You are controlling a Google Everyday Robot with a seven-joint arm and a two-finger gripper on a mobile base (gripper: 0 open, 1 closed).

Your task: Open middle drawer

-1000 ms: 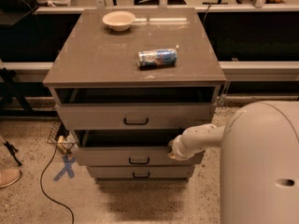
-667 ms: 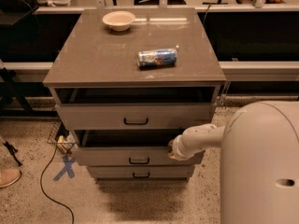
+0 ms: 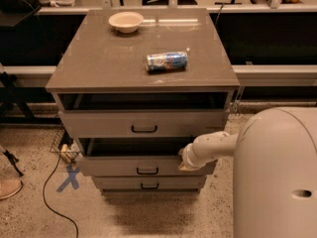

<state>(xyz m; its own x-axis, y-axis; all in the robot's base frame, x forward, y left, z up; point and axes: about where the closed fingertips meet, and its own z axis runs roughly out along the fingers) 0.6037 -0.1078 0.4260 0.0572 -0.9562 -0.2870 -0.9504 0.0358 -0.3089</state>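
Observation:
The middle drawer [image 3: 114,165] is a grey-taupe drawer with a small black bar handle [image 3: 147,171]. It stands pulled out a little from the cabinet, with a dark gap showing above its front. My gripper [image 3: 185,160] is at the right end of the drawer's top front edge, at the end of the pale arm [image 3: 215,147] that reaches in from the right. The gripper's tip is hidden behind the wrist and the drawer edge.
The top drawer [image 3: 99,124], taller with a wider handle, is also slightly out. The short bottom drawer [image 3: 119,184] is in. On the cabinet top [image 3: 99,63] lie a can [image 3: 167,61] and a white bowl [image 3: 126,21]. My arm [image 3: 277,177] fills the right. A cable [image 3: 49,195] and blue tape cross [image 3: 68,178] lie on the floor at left.

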